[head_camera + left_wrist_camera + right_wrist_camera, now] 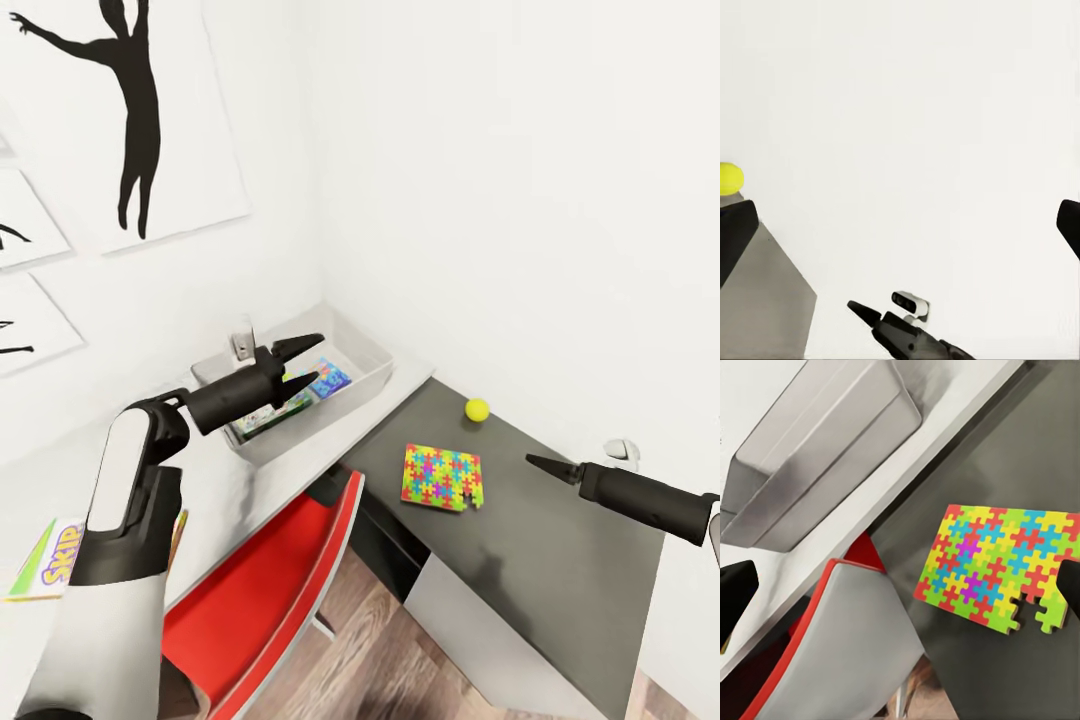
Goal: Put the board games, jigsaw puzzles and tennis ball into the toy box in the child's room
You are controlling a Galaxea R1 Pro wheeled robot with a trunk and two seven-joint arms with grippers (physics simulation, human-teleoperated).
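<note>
One jigsaw puzzle lies flat on the dark wing of the tabletop, ahead of the right gripper and off toward the robot's left of its tip, near but not touching. The right wrist view looks down on the puzzle between the two dark finger edges at the picture's sides, so those jaws stand wide with nothing between them. The puzzle is an oblong with a clear long axis; its nearest corner has a few loose-looking pieces. The tennis ball sits farther out from the right jaws, past the puzzle, toward the wall.

The left gripper hovers over the toy box, its jaws parted and empty; under them a blue board game and a green-edged one already lie in the box. Of the two arms, the right is clearly the nearer to the puzzle and the ball.

As for writing, a yellow-green board game lies on the light part of the tabletop well behind the left jaws, by the arm's base, and reads "SKIP"; the rest is hidden. Print on the games in the box is too small to read. A red chair stands tucked at the tabletop's corner.
</note>
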